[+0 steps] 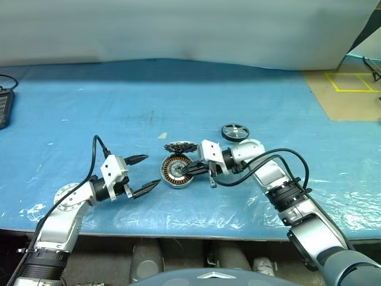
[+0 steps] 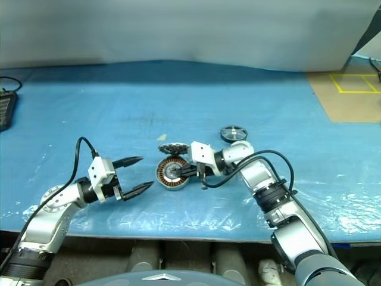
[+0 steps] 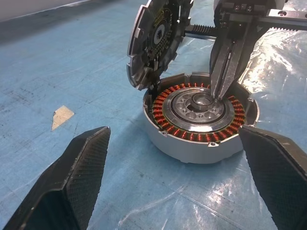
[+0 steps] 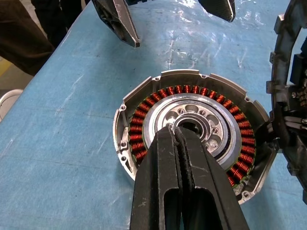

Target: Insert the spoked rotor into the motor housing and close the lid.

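The motor housing (image 1: pixel 177 171) lies on the blue table, showing its copper windings (image 4: pixel 247 148) and central hole. At its far rim the lid (image 1: pixel 180 146) stands nearly upright on edge, toothed face (image 3: pixel 156 40) towards me. The spoked rotor (image 1: pixel 234 131) lies flat behind my right arm, apart from both. My right gripper (image 4: pixel 175 132) is shut on nothing, its tips resting on the silver hub at the hole's edge. My left gripper (image 1: pixel 152 171) hangs open just left of the housing, pointing at it, with nothing between its fingers (image 3: pixel 76 182).
A black device (image 1: pixel 3 107) sits at the table's far left edge. At the table's far right corner is a tan patch with yellow tape lines (image 1: pixel 348 83). A pale backdrop (image 1: pixel 178 30) closes the far side. A person's dark clothing (image 4: pixel 19 38) stands beside the table.
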